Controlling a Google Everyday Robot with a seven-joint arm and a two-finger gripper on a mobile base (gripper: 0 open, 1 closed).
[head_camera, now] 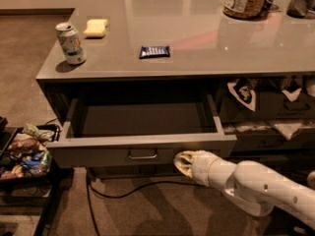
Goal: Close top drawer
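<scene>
The claw (183,162) sits low against the front of the top drawer (98,151), just right of its small metal loop handle (143,155) and at the front's lower edge; whether it is apart or together I cannot tell, since only its pale yellowish tip shows ahead of the white arm (256,183), which enters from the drawer's lower right. The top drawer stands pulled well out from under the tabletop (206,38), its dark inside showing only walls and floor. Left of the drawer, on a black stand, a black bin (49,132) holds crumpled snack packets, partly cut off by the edge. Right of the drawer, other drawers (268,104) hold white rags, hard to make out. Above the drawer, a can (70,43), a yellow sponge (96,27) and a blue packet (154,51) lie on the tabletop.
</scene>
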